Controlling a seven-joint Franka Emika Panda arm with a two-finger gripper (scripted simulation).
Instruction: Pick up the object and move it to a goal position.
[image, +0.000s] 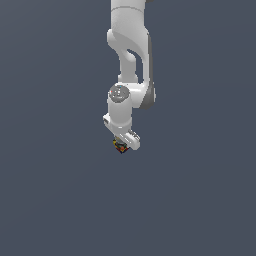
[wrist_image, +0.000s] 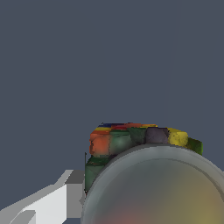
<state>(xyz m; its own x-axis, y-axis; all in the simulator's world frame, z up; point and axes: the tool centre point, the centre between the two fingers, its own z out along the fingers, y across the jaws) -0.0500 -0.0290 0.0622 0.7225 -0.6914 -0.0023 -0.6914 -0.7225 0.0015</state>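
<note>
1. Exterior view: white arm (image: 129, 65) hangs down; the tool (image: 122, 144) sits directly over the multicoloured cube (image: 119, 146).
2. Wrist view: cube (wrist_image: 131, 140) lies close under the tool; jaw opening cannot be told.
3. Judgement: grasp stage; next, confirm hold, lift, carry to goal.

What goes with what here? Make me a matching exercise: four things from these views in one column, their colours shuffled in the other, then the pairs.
Column A
1. small cube
2. robot arm
3. round joint cap
4. backdrop

Column B
a. white
b. plain dark blue-grey
c. red, yellow, green and dark patches
d. mid grey

Pairs: 1-c, 2-a, 3-d, 4-b
</note>
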